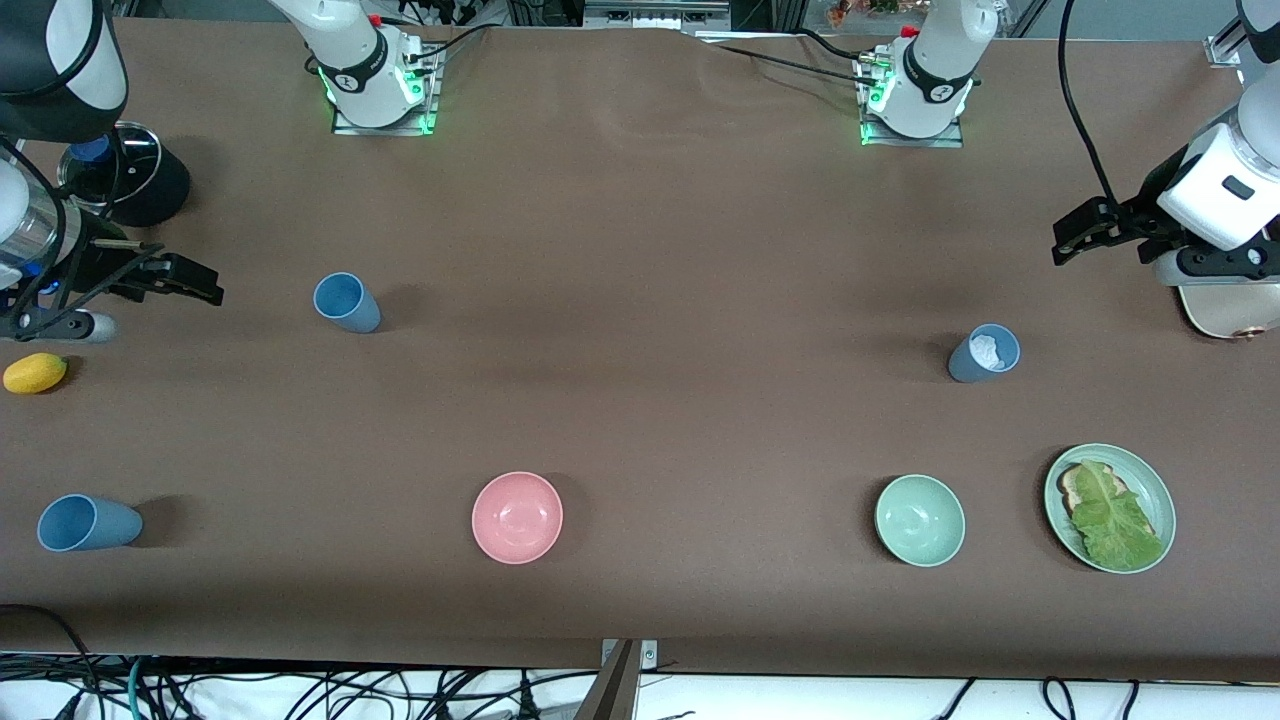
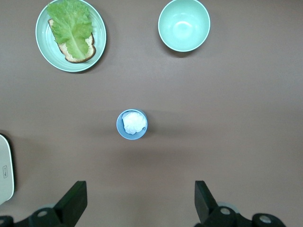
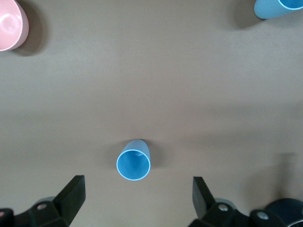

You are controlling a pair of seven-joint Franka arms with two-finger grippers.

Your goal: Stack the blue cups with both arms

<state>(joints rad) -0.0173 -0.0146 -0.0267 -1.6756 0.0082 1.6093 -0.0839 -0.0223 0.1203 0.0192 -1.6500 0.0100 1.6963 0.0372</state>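
Three blue cups stand on the brown table. A bright blue cup stands upright toward the right arm's end. My right gripper hangs open and empty over the bare table beside it. Another bright blue cup sits nearer to the front camera at that same end. A slate-blue cup with a white crumpled wad inside stands toward the left arm's end. My left gripper hovers open and empty over the table beside it.
A pink bowl, a mint-green bowl and a green plate with bread and lettuce lie near the front edge. A yellow fruit and a black pot sit at the right arm's end. A cream board lies under the left arm.
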